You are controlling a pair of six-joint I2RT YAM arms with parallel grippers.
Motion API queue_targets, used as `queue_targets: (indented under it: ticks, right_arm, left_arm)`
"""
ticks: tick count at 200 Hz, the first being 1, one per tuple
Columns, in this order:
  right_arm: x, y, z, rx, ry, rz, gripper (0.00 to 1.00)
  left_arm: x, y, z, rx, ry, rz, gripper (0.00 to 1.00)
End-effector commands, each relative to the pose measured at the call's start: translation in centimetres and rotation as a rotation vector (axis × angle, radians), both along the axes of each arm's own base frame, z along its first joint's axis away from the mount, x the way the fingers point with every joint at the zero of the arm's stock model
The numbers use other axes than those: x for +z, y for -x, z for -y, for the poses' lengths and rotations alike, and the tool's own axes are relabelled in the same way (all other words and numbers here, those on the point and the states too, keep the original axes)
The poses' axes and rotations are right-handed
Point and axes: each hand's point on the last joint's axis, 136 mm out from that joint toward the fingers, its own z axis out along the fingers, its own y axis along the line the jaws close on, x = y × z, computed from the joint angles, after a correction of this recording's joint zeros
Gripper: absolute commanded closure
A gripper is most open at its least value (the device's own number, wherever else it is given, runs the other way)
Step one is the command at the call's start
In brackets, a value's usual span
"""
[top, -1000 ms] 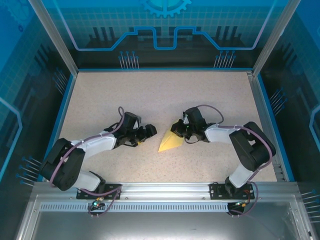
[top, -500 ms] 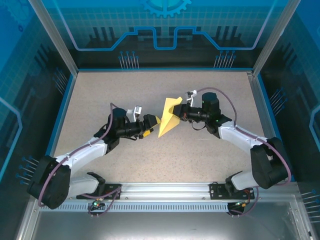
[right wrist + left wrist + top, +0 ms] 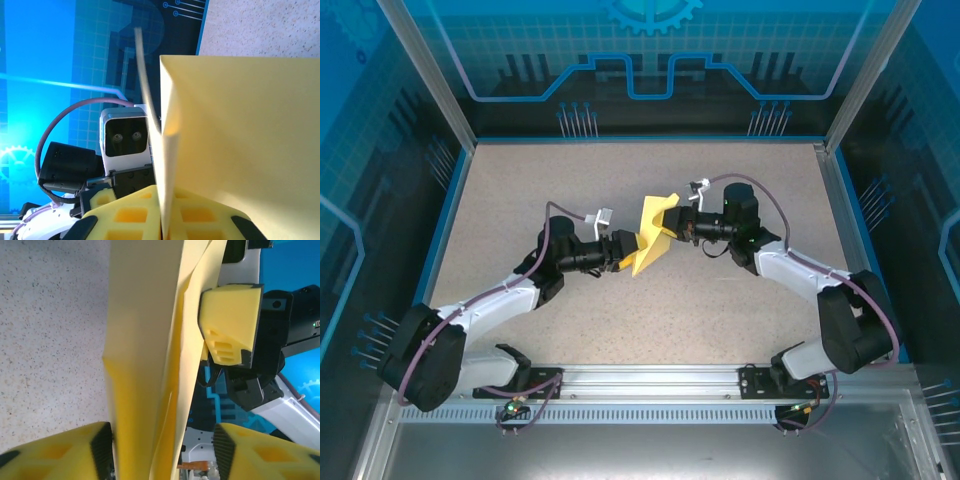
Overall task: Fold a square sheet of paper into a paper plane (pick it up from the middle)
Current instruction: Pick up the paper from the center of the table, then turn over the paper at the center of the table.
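The pale-yellow sheet of paper, folded into a long pointed shape with layered flaps, hangs above the middle of the table between both arms. My right gripper is shut on its right edge; in the right wrist view the paper stands edge-on out of the closed pads of this gripper. My left gripper reaches in from the left, open. In the left wrist view the paper runs between its jaws, against the left pad, with a gap before the right pad.
The speckled beige table is walled by blue panels and metal posts. A metal rail with both arm bases runs along the near edge. The right gripper's yellow finger shows close behind the paper.
The right gripper has lifted the paper off the table toward the middle. The left gripper has risen, moved right around the paper, and its jaws have narrowed.
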Motion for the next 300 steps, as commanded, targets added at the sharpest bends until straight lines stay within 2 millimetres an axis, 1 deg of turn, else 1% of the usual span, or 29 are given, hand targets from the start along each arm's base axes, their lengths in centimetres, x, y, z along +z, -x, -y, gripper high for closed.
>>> queue_targets:
  ticks: [1, 11, 29, 43, 54, 78, 122, 129, 138, 143, 148, 155, 160, 162, 165, 168, 175, 177, 181, 194, 198, 213, 231, 234, 244, 246, 253, 272, 300]
  right_arm:
    - [1.0, 0.4, -0.7, 0.047, -0.021, 0.005, 0.9]
    - [0.6, 0.5, -0.8, 0.053, -0.017, -0.014, 0.9]
    - [-0.1, 0.6, -0.9, 0.065, -0.013, -0.039, 0.9]
    - [-0.4, 0.6, -1.1, 0.072, -0.012, -0.046, 0.9]
    - [-0.4, 0.6, -1.2, 0.075, -0.012, -0.046, 0.9]
    - [-0.4, 0.5, -1.3, 0.076, -0.011, -0.048, 0.9]
    - [-0.7, 0.6, -1.3, 0.079, 0.0, -0.052, 0.89]
    - [-0.9, 0.6, -1.2, 0.073, 0.01, -0.051, 0.87]
    - [-1.1, 0.6, -0.9, 0.064, 0.033, -0.045, 0.82]
    - [-1.5, 0.6, -0.5, 0.055, 0.057, -0.05, 0.77]
    - [-1.6, 0.5, -0.2, 0.042, 0.082, -0.038, 0.69]
    - [-2.5, 0.6, 0.6, 0.022, 0.141, -0.047, 0.61]
    - [-3.4, 0.8, 1.2, 0.004, 0.195, -0.05, 0.56]
    - [-2.9, 0.5, 1.4, -0.009, 0.213, -0.031, 0.55]
    - [-2.8, 0.3, 1.8, -0.027, 0.242, -0.014, 0.52]
    - [-3.3, 0.3, 2.3, -0.044, 0.283, -0.023, 0.49]
    - [-4.1, 0.4, 3.5, -0.08, 0.368, -0.021, 0.43]
    - [-4.2, 0.4, 3.8, -0.091, 0.387, -0.014, 0.41]
    - [-4.5, 0.4, 4.4, -0.108, 0.426, -0.01, 0.39]
    - [-5.5, 0.7, 6.4, -0.166, 0.536, -0.014, 0.33]
    - [-5.8, 0.8, 6.9, -0.183, 0.564, -0.014, 0.3]
    - [-6.6, 1.2, 8.5, -0.233, 0.641, -0.012, 0.24]
    - [-7.5, 1.6, 10.0, -0.281, 0.71, -0.019, 0.2]
    - [-7.7, 1.6, 10.2, -0.286, 0.718, -0.021, 0.19]
    - [-7.6, 1.6, 10.6, -0.308, 0.732, -0.02, 0.19]
    - [-8.4, 2.0, 10.8, -0.304, 0.746, -0.038, 0.19]
    - [-8.9, 2.2, 11.2, -0.314, 0.76, -0.052, 0.18]
    - [-9.6, 2.5, 12.0, -0.34, 0.789, -0.071, 0.18]
    - [-10.1, 2.9, 13.1, -0.382, 0.818, -0.093, 0.18]
  left_arm:
    - [1.1, -0.7, 0.0, 0.029, -0.001, 0.057, 0.51]
    - [0.9, -0.7, -0.3, 0.045, -0.023, 0.072, 0.53]
    - [1.8, -0.3, -0.2, 0.029, -0.011, 0.108, 0.56]
    - [1.7, -0.2, -0.3, 0.03, -0.018, 0.11, 0.6]
    - [1.8, -0.2, -0.3, 0.027, -0.018, 0.115, 0.63]
    - [2.0, -0.1, -0.1, 0.018, -0.007, 0.118, 0.72]
    - [1.5, -0.3, -0.3, 0.031, -0.031, 0.106, 0.84]
    - [1.3, -0.4, -0.3, 0.035, -0.041, 0.101, 0.86]
    - [1.0, -0.4, -0.4, 0.042, -0.057, 0.097, 0.9]
    - [0.8, -0.5, -0.6, 0.047, -0.071, 0.093, 0.92]
    - [0.5, -0.5, -0.6, 0.05, -0.091, 0.088, 0.93]
    - [0.0, -0.6, -0.8, 0.055, -0.125, 0.085, 0.94]
    - [-0.5, -0.6, -1.1, 0.061, -0.16, 0.081, 0.94]
    - [-0.8, -0.6, -1.2, 0.064, -0.178, 0.076, 0.95]
    - [-1.1, -0.6, -1.4, 0.067, -0.203, 0.073, 0.95]
    - [-1.3, -0.7, -1.7, 0.079, -0.232, 0.076, 0.95]
    - [-2.6, -0.6, -2.5, 0.094, -0.318, 0.056, 0.95]
    - [-2.5, -0.8, -2.7, 0.105, -0.334, 0.061, 0.95]
    - [-3.5, -0.6, -3.3, 0.111, -0.395, 0.049, 0.95]
    - [-4.5, -0.7, -5.1, 0.146, -0.558, 0.049, 0.95]
    - [-5.0, -0.6, -5.7, 0.154, -0.615, 0.04, 0.95]
    - [-5.9, -0.7, -8.0, 0.201, -0.804, 0.047, 0.95]
    - [-6.3, -0.7, -10.7, 0.26, -1.06, 0.064, 0.95]
    - [-6.1, -0.9, -11.1, 0.275, -1.101, 0.074, 0.95]
    - [-6.3, -1.0, -12.6, 0.301, -1.248, 0.071, 0.95]
    - [-6.3, -1.0, -12.8, 0.304, -1.273, 0.07, 0.94]
    - [-6.4, -1.2, -13.7, 0.322, -1.361, 0.066, 0.94]
    - [-6.8, -1.7, -15.0, 0.344, -1.534, 0.053, 0.94]
    - [-8.3, -2.5, -15.1, 0.336, -1.683, 0.027, 0.93]
